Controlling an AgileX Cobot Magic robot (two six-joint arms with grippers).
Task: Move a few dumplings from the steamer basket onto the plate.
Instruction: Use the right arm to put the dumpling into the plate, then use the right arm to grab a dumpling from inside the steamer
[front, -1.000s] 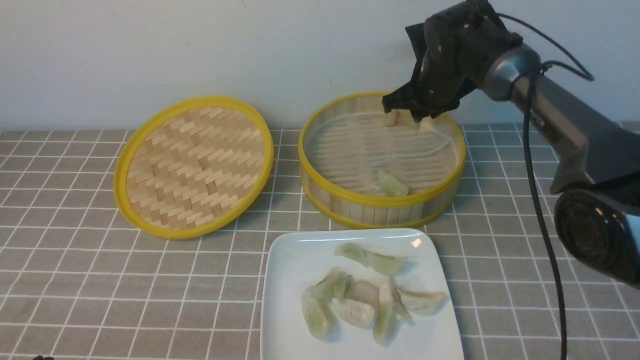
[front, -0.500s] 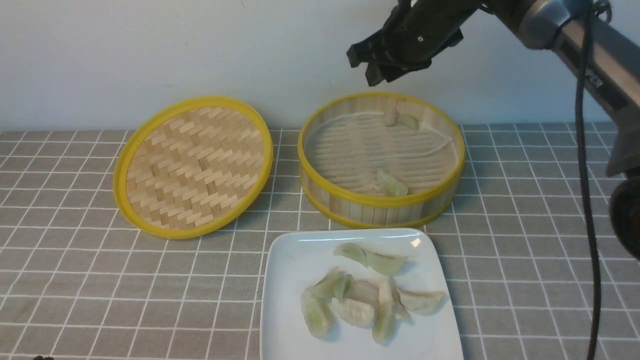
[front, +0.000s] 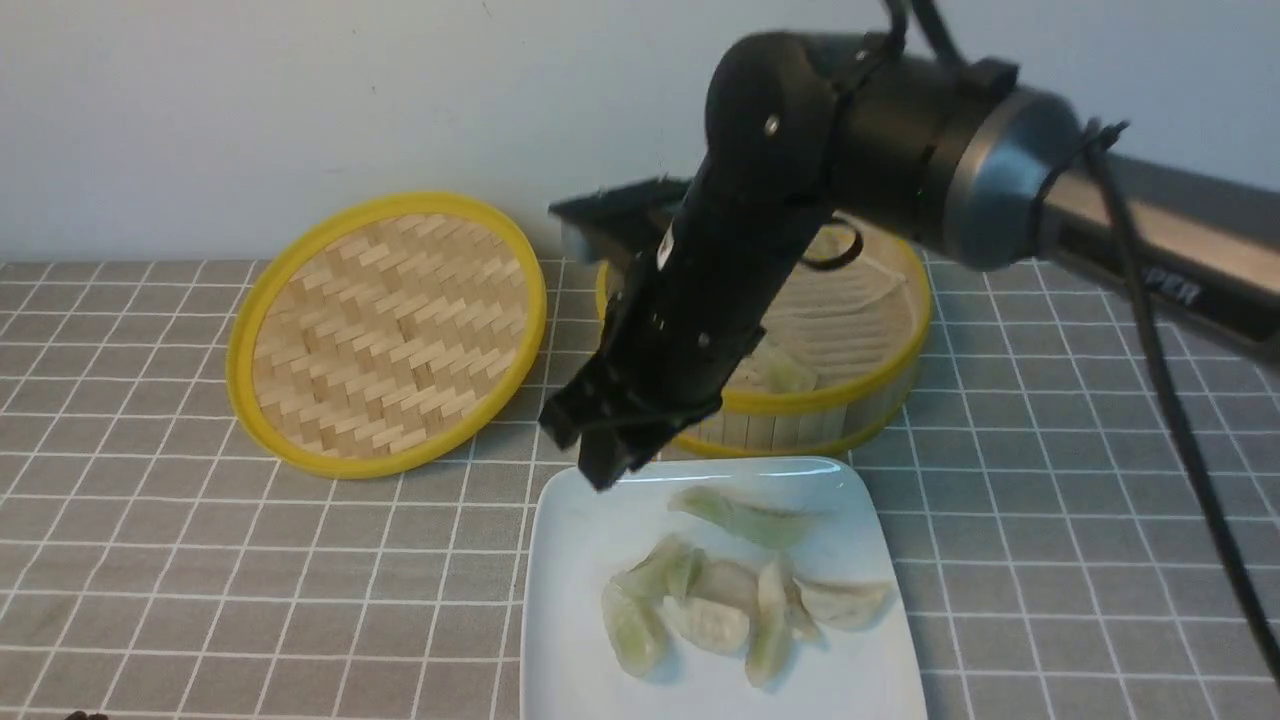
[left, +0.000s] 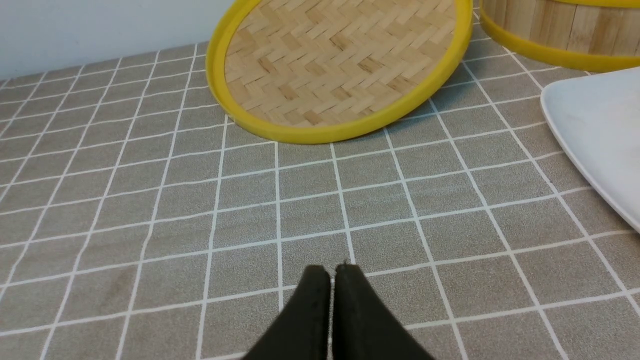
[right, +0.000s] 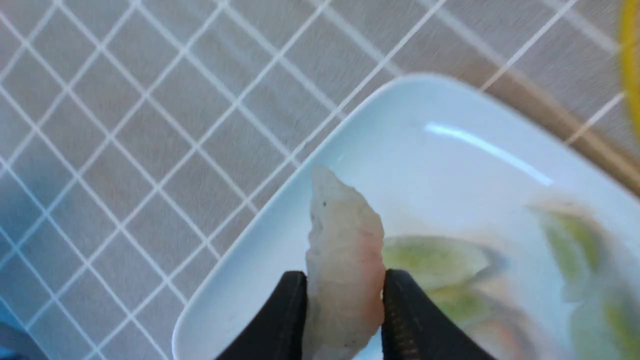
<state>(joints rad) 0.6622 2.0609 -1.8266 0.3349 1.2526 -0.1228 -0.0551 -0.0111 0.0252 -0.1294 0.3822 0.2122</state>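
Note:
My right gripper (front: 600, 452) hangs over the far left corner of the white plate (front: 570, 560), shut on a pale pinkish dumpling (right: 344, 265). That dumpling is hidden in the front view. Several green and pale dumplings (front: 720, 610) lie on the plate, also in the right wrist view (right: 435, 257) above the plate (right: 430, 165). The steamer basket (front: 880, 380) stands behind the plate, partly hidden by the arm, with a green dumpling (front: 785, 372) inside. My left gripper (left: 332, 272) is shut and empty, low over the tiled cloth, out of the front view.
The woven yellow-rimmed lid (front: 385, 330) lies left of the basket, apart from it; it also shows in the left wrist view (left: 340, 65), with the basket wall (left: 560, 30) and plate edge (left: 600, 130). The wall is close behind.
My right gripper rose from the basket's far side and swung forward and down to the plate's far left corner, holding a dumpling. The dumplings on the plate have not moved.

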